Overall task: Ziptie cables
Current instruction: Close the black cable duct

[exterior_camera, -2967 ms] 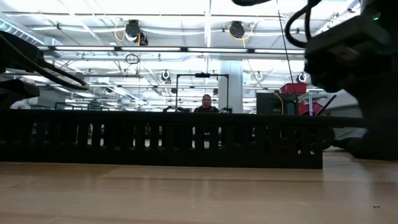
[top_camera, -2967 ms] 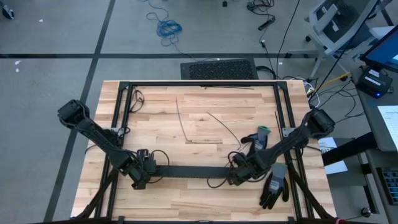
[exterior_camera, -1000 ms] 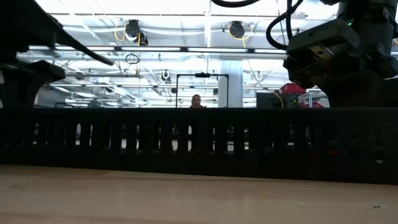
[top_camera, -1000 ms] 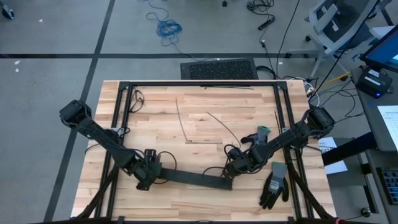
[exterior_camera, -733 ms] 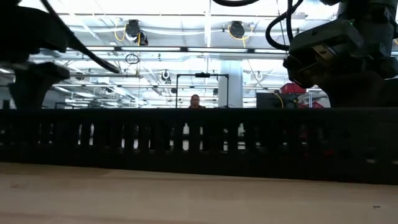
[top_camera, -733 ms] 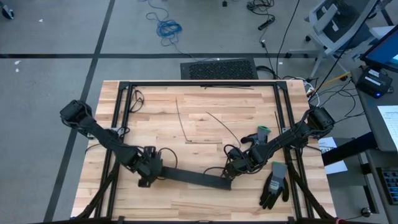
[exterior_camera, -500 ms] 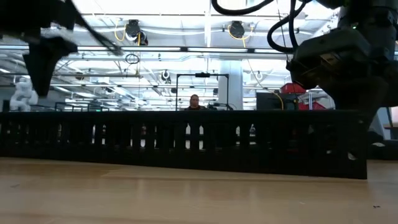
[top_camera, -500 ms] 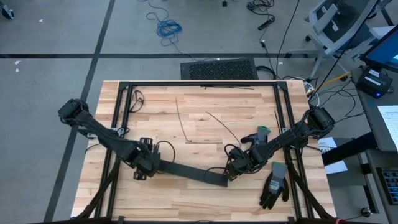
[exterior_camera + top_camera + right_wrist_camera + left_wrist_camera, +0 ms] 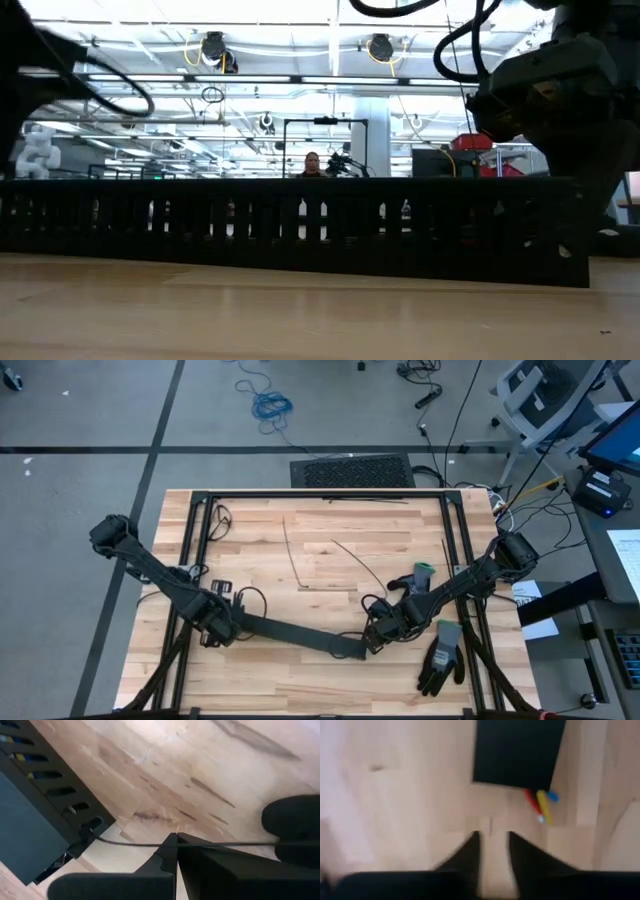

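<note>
**Cables sit in the slotted strip, tie not cinched yet**

The cables (image 9: 542, 805) run inside the black slotted strip (image 9: 300, 633), which lies slantwise on the desk (image 9: 330, 520). Their red, yellow and blue tips poke out of the end in front of my left gripper (image 9: 492, 835), whose fingers are only a crack apart with nothing between them. My right gripper (image 9: 176, 837), at the far end of the strip, looks pinched shut on a thin black strand (image 9: 130, 842). I'd steady the strip with the left first, then pull the strand slowly and straight so nothing slides.
</note>
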Controlling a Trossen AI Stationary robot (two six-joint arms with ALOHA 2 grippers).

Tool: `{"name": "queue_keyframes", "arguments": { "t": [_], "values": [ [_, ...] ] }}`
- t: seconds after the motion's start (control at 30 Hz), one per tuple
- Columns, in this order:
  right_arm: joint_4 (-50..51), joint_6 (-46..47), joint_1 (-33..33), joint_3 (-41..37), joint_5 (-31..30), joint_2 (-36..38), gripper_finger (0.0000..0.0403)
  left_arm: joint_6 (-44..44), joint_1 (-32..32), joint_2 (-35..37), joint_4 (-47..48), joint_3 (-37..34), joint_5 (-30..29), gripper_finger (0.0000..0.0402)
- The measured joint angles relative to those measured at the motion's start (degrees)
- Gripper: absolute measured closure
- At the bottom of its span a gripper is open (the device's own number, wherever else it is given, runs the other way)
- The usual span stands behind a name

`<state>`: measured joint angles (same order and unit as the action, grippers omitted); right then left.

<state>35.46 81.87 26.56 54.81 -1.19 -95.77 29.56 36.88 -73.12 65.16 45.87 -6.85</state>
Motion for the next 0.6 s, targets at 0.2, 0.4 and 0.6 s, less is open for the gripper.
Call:
{"name": "queue_keyframes", "arguments": {
  "t": [0.2,0.4,0.6],
  "values": [
    [0.07,1.44,1.48,-0.02,0.02,0.0,0.0403,1.48,-1.5,-1.68,-6.11,-2.36,-1.56,0.0396],
    [0.2,1.65,1.85,-0.02,0.0,0.0,0.0403,1.43,-2.68,-1.76,-10.32,-2.39,-2.32,0.04],
    [0.21,1.66,1.84,-0.02,0.02,0.0,0.0403,1.64,-2.8,-1.76,-12.87,-2.39,-1.89,0.0401]
  ]
}}
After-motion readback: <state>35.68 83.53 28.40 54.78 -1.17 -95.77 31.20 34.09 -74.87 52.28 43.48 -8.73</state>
